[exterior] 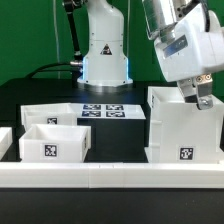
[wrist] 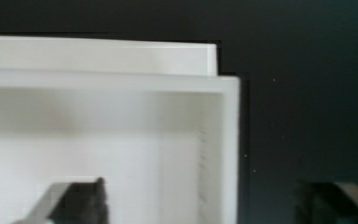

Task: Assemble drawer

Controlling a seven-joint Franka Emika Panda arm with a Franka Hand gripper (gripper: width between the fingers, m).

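The tall white casing [exterior: 183, 128] of the drawer stands at the exterior view's right, with a tag low on its front. My gripper [exterior: 203, 99] is at the casing's top right edge. In the wrist view the gripper [wrist: 202, 205] is open and straddles the casing's side wall [wrist: 222, 150]: one dark finger [wrist: 73, 203] is over the white inside, the other [wrist: 336, 200] is over the black table outside. Neither finger touches the wall. Two shallow white trays sit at the exterior view's left, one in front [exterior: 55, 142] with a tag and one behind it [exterior: 45, 114].
The marker board [exterior: 103, 110] lies flat on the black table between the trays and the casing, in front of the robot base [exterior: 104, 55]. The long low white border rail [exterior: 110, 176] runs along the front. Another white piece [exterior: 5, 140] shows at the far left edge.
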